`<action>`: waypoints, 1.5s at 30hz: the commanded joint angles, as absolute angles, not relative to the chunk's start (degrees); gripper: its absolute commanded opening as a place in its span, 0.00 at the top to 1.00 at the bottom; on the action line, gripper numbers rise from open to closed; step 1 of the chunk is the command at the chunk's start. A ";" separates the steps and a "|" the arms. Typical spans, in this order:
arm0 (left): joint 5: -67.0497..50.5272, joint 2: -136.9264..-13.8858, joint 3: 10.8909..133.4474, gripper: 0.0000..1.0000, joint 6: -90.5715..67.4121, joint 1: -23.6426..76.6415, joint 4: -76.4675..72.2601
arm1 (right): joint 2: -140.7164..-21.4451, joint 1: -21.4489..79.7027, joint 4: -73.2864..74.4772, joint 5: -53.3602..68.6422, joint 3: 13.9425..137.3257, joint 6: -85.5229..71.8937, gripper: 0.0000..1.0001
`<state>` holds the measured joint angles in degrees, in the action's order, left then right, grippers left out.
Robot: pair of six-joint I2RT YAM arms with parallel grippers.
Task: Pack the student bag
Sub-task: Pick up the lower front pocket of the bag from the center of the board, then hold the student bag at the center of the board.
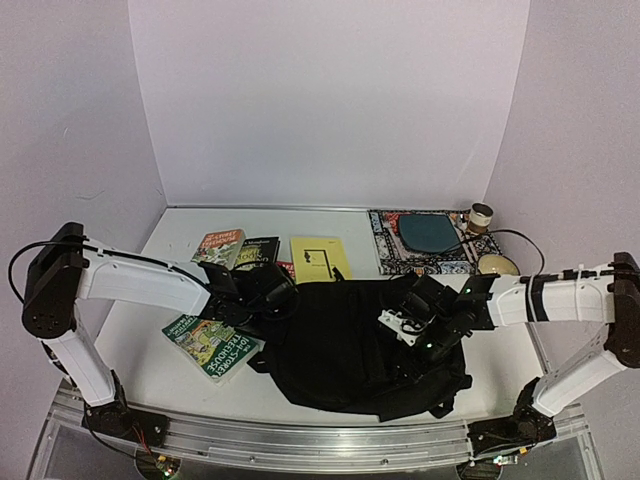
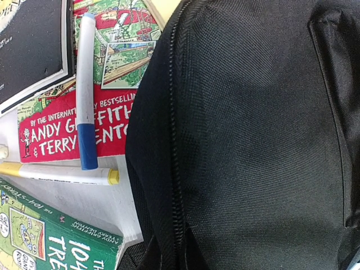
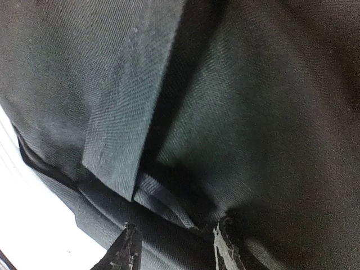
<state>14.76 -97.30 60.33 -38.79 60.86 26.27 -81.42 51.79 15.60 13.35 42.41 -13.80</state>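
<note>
The student bag [image 1: 350,350], a large black fabric backpack, lies flat in the middle of the table. My left gripper [image 1: 268,292] is at the bag's left edge. In the left wrist view, its fingertips [image 2: 152,256] close tightly on either side of the bag's closed zipper [image 2: 174,140]. My right gripper [image 1: 412,318] rests on the bag's right part. In the right wrist view, its fingers [image 3: 126,250] stand apart and press on the black fabric [image 3: 247,112] near a webbing strap [image 3: 163,199].
A green book [image 1: 210,345] lies left of the bag. Behind it are a red book [image 2: 84,112], a black book [image 1: 257,250] and a yellow book [image 1: 320,258]. A blue-capped marker [image 2: 85,90] and a yellow-capped marker [image 2: 62,174] lie by the bag. A patterned mat [image 1: 425,240], a cup [image 1: 481,216] and a bowl [image 1: 497,265] are at the back right.
</note>
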 commanded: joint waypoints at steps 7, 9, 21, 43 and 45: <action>16.96 -98.59 63.08 0.96 -37.87 60.47 27.07 | -84.19 51.80 13.31 13.46 41.16 -11.94 0.60; 17.03 -97.95 62.96 0.95 -37.80 60.47 27.06 | -84.13 51.80 12.93 14.34 41.37 -11.88 0.66; 17.78 -90.78 64.65 0.53 -38.82 61.34 27.51 | -78.28 51.85 15.13 14.98 45.00 -13.14 1.00; 17.37 -102.21 67.98 0.33 -46.60 78.26 8.67 | -78.76 51.89 13.93 16.30 54.11 -13.95 1.00; 15.23 -102.29 66.21 0.33 -47.31 78.24 4.36 | -78.75 51.94 13.33 16.53 54.44 -14.39 1.00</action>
